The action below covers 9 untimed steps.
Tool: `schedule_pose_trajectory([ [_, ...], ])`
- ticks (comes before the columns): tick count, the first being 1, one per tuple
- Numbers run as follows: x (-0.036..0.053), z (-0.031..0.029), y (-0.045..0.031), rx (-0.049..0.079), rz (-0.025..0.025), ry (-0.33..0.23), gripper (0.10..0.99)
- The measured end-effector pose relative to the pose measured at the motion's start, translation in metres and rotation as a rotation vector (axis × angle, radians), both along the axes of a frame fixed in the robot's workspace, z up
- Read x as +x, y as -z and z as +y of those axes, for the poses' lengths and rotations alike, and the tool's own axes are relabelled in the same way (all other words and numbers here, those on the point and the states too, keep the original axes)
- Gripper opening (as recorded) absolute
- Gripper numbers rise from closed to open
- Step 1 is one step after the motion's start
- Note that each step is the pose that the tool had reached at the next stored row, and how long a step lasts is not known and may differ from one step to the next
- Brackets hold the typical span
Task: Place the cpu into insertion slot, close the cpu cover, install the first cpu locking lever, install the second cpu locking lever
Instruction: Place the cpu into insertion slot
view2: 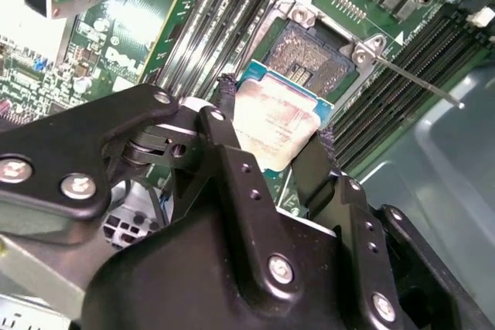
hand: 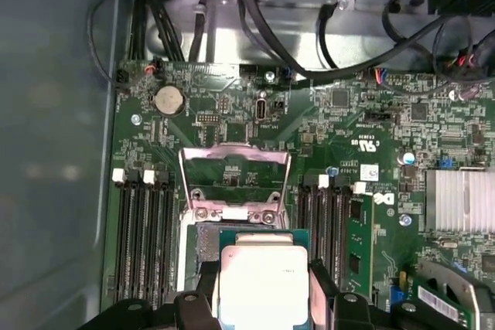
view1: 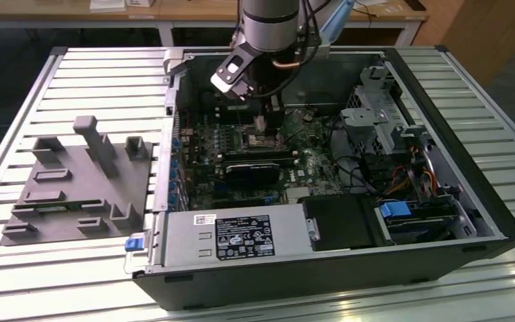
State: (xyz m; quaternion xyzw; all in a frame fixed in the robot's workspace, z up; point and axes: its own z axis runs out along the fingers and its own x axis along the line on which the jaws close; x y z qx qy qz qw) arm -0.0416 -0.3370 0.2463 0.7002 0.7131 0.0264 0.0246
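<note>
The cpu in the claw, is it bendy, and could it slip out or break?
Probably stiff: the cpu looks like a flat chip with a metal top, held straight in the claw. Likely light, being small and thin. It might slip, since the fingers pinch only its thin edges.

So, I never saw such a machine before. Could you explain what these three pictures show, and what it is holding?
It is one robot arm working over an open computer case that lies on a slatted table. The exterior view comes from a camera off the arm; both wrist views come from cameras riding on the arm. The gripper is shut on the cpu, a small silver chip, close to the insertion slot. The cpu cover stands open.
</note>
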Motion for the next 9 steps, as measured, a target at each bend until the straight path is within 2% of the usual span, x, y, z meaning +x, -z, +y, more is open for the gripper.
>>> schedule_pose_trajectory([
  [9, -0.0038, 0.0040, 0.0123, -0.007, 0.0000, 0.000, 0.541],
])
